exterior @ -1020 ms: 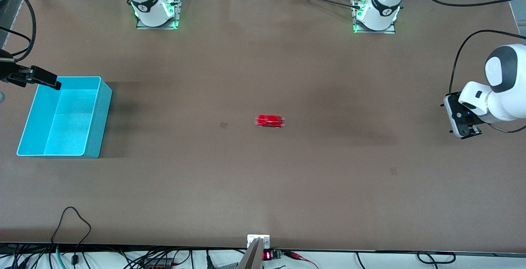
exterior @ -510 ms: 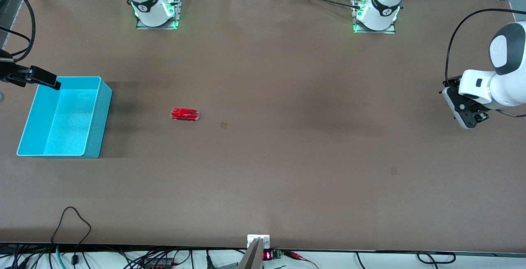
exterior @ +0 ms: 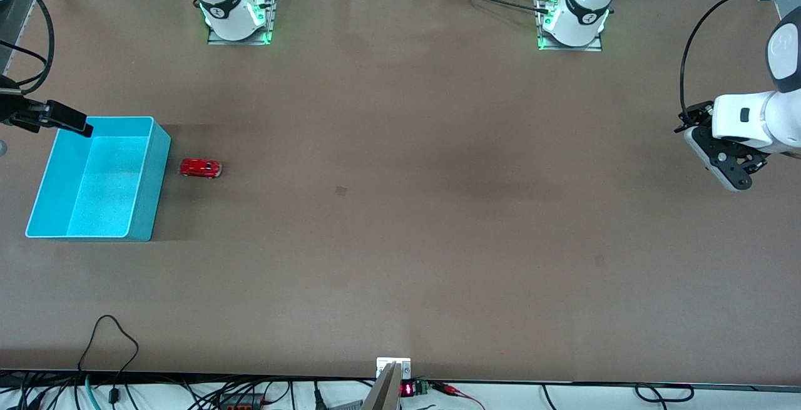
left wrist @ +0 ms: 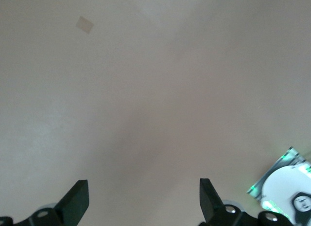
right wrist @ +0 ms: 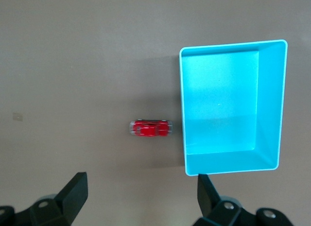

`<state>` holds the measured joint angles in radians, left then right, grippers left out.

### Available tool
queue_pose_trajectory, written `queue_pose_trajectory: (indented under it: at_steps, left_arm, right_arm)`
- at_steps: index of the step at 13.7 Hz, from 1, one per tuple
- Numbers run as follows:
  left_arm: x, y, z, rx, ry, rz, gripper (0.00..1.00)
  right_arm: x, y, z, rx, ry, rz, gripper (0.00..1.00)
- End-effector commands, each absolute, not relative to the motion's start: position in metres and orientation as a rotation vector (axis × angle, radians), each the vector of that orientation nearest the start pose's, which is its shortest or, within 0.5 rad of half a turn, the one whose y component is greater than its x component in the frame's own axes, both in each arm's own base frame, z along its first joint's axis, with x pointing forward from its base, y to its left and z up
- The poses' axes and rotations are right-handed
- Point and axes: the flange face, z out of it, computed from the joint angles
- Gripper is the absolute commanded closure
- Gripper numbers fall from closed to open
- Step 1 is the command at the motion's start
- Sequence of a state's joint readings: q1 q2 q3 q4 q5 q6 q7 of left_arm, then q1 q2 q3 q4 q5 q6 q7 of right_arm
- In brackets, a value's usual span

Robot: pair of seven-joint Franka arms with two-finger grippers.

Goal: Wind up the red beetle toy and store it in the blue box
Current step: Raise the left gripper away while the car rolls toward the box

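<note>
I see both grippers' jaws apart: right gripper (right wrist: 138,199) over bare bench (exterior: 400,272), red beetle toy (right wrist: 149,129) just beside blue box (right wrist: 272,104) ahead of its jaws; left gripper (left wrist: 143,204) over bare bench.

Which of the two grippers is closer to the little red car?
The right gripper, open above the blue box with the red beetle toy just beside it. The left gripper hangs over the table's other end.

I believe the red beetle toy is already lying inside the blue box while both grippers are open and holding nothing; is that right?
Not quite: the red beetle toy is on the table just beside the blue box, not inside it, as the right wrist view shows. The left gripper and right gripper are indeed open and empty.
</note>
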<state>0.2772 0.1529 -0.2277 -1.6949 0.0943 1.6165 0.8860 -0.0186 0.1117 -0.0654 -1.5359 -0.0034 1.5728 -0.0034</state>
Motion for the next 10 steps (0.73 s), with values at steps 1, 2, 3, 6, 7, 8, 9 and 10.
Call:
queue_pose_trajectory:
  at_steps: [1,2,3,6,7,8,9,10]
  left_arm:
    - [0.584,0.026,0.515,-2.938,1.108,0.364,0.0]
    - [0.586,0.019,0.523,-2.954,1.044,0.346,0.0]
    - [0.585,0.011,0.529,-2.976,0.983,0.344,0.0]
    - [0.589,-0.007,0.551,-2.985,0.898,0.286,0.0]
    - [0.59,-0.007,0.553,-2.99,0.889,0.278,0.0]
    - [0.59,-0.005,0.559,-3.01,0.841,0.257,0.0]
    - [0.592,-0.004,0.57,-3.036,0.722,0.218,0.0]
    - [0.595,0.0,0.573,-3.062,0.577,0.204,0.0]
  right_arm:
    - [0.583,-0.041,0.581,-3.124,0.133,0.112,0.0]
    - [0.583,-0.039,0.581,-3.124,0.125,0.112,0.0]
    - [0.584,-0.036,0.581,-3.124,0.121,0.112,0.0]
    - [0.587,-0.024,0.573,-3.124,0.09,0.134,0.0]
    - [0.589,-0.012,0.569,-3.13,0.033,0.146,0.0]
    - [0.591,0.008,0.565,-3.153,-0.017,0.157,0.0]
    - [0.59,0.016,0.561,-3.161,-0.035,0.171,0.0]
    - [0.591,0.016,0.559,-3.161,-0.04,0.179,0.0]
